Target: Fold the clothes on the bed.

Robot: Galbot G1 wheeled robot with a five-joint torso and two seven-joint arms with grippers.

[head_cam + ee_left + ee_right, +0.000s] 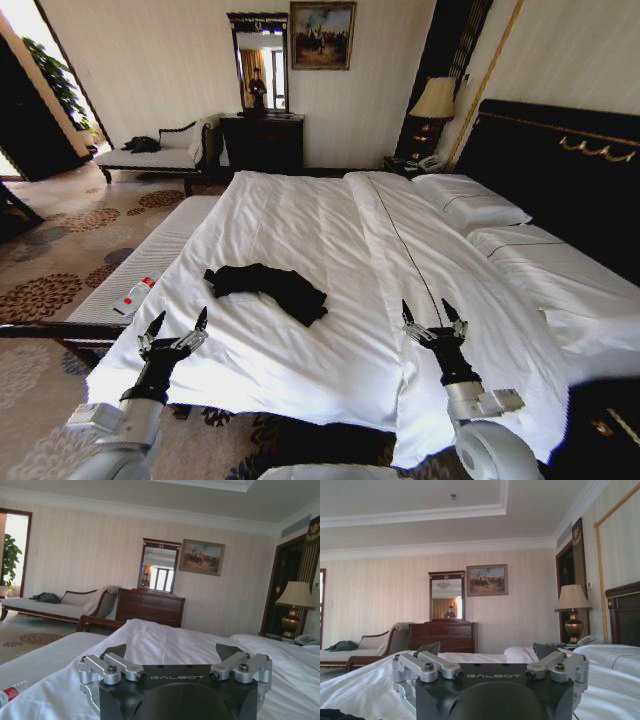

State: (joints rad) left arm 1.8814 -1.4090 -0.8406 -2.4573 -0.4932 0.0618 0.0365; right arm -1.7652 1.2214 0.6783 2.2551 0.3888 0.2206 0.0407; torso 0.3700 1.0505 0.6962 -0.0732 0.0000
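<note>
The fingers of both grippers are spread wide apart and hold nothing. The left gripper [176,325] hangs over the near left corner of the bed, and the right gripper [432,315] hangs over the near right part, both pointing forward. Just past them lies the black short-sleeved cotton T-shirt [268,288], bunched up in a messy heap on the white duvet [330,240]. It sits closer to the left gripper, and neither gripper touches it. It looks like the folding has not started yet: the shirt would need to be spread flat first and then folded. The big bed with the dark wooden frame [560,150] stretches away to the white pillows [470,205] on the far right.
</note>
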